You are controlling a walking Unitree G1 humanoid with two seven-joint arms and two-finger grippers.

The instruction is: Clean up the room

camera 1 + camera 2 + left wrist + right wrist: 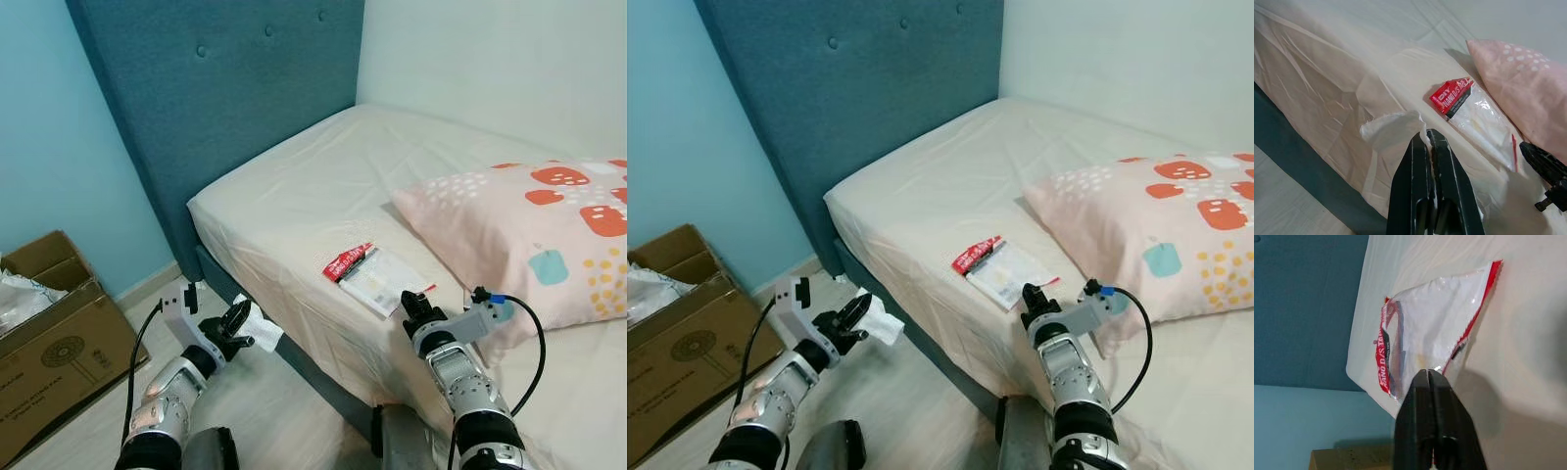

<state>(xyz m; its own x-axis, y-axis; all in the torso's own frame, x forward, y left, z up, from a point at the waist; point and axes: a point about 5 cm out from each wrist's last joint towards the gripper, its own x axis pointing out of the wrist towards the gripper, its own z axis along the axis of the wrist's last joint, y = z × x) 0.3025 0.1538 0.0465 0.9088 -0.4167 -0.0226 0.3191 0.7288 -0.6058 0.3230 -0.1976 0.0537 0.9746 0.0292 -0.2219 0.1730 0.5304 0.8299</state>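
Bed (294, 196) with blue headboard (225, 88), patterned pillow (529, 235) at 3 o'clock. Cardboard box (49, 333) on floor at 8 o'clock. Plastic packet (372, 276) lies on sheet, centre. Right tool (409, 305) pressed together, tips at packet's near edge. Left tool (240, 323) at 7 o'clock, clamped on white tissue (263, 328), off bed edge.

Left gripper (238, 325) fingers pressed together, arm low and bent forward; right gripper (415, 305) fingers closed too, arm extended forward.
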